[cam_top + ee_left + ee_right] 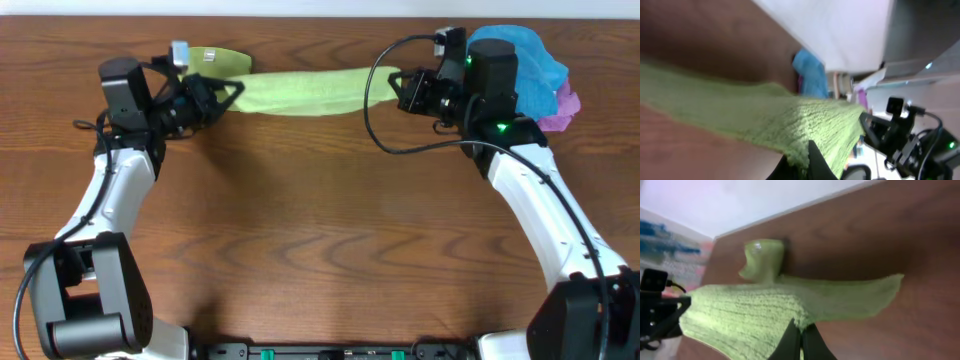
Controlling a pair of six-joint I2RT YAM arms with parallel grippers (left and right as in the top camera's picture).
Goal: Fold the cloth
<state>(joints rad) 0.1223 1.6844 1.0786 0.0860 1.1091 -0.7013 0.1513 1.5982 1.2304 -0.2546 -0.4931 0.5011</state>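
Observation:
A lime-green cloth (300, 92) hangs stretched in a band across the far part of the wooden table (320, 230). My left gripper (222, 95) is shut on its left end. My right gripper (398, 88) is shut on its right end. In the left wrist view the cloth (765, 120) runs away from my black fingers (805, 162), which pinch its edge. In the right wrist view the cloth (765, 310) spreads out from my shut fingers (801, 339), with one corner (762, 257) standing up at the far end.
A blue cloth (525, 55) and a pink-purple cloth (562, 108) lie piled at the table's far right corner, behind my right arm. A small white tag (181, 50) shows by the cloth's left corner. A black cable (375, 110) loops near my right gripper.

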